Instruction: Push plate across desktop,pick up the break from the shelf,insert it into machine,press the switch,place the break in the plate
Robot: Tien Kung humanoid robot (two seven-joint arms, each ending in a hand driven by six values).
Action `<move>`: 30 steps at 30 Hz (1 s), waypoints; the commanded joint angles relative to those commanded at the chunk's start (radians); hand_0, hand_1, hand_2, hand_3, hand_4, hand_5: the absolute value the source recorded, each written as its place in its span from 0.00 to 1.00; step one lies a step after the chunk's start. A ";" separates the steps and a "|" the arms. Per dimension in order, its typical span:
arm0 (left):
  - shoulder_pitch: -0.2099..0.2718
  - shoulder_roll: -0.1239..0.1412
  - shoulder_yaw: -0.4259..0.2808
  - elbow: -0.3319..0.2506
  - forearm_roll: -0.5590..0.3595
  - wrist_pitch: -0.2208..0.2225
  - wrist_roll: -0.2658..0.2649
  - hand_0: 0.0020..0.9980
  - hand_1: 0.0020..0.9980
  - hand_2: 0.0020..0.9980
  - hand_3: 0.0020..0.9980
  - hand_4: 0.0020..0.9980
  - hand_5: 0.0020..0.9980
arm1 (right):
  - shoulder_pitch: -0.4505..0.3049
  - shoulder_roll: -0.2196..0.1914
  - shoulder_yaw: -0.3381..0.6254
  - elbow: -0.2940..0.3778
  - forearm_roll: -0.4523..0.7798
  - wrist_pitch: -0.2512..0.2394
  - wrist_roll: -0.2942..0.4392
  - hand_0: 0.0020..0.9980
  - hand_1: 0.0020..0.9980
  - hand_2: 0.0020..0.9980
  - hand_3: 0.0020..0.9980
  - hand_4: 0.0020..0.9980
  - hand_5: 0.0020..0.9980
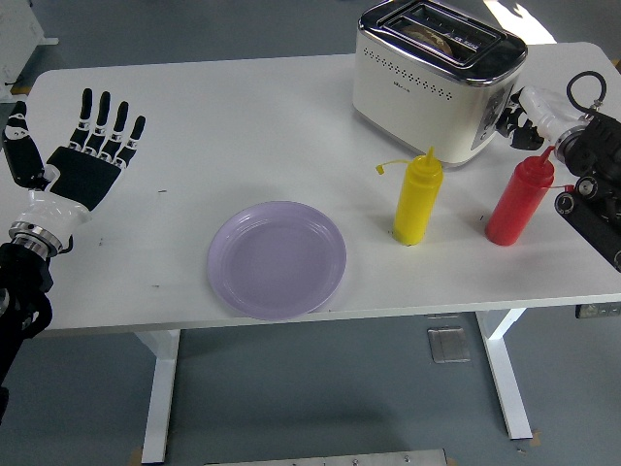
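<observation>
A lilac plate (277, 259) lies near the table's front edge, left of centre. The cream toaster (437, 82) stands at the back right, with a slice of bread (430, 37) sunk in one slot. My right hand (521, 115) is at the toaster's right end, its fingers curled against the end panel where the switch sits; the switch itself is hidden. My left hand (85, 155) hovers flat over the table's left side, fingers spread, holding nothing.
A yellow squeeze bottle (418, 198) and a red squeeze bottle (521, 198) stand in front of the toaster, the red one just below my right wrist. The white table (223, 126) has bare surface between my left hand and the toaster.
</observation>
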 joint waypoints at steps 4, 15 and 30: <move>0.001 0.000 -0.001 -0.001 0.001 0.001 0.000 0.81 0.76 0.71 0.73 0.81 1.00 | -0.008 -0.012 0.031 0.028 -0.006 -0.013 -0.020 0.30 0.43 0.53 0.47 0.17 0.00; 0.006 -0.001 -0.004 -0.005 0.000 0.002 0.001 0.82 0.76 0.71 0.72 0.80 1.00 | -0.050 -0.104 0.237 0.223 -0.056 0.028 -0.089 0.30 0.43 0.53 0.48 0.20 0.00; 0.005 0.000 0.003 -0.004 -0.007 0.002 0.002 0.82 0.76 0.71 0.72 0.80 1.00 | 0.032 -0.205 0.270 0.383 0.099 0.041 -0.018 0.29 0.44 0.55 0.54 0.48 0.00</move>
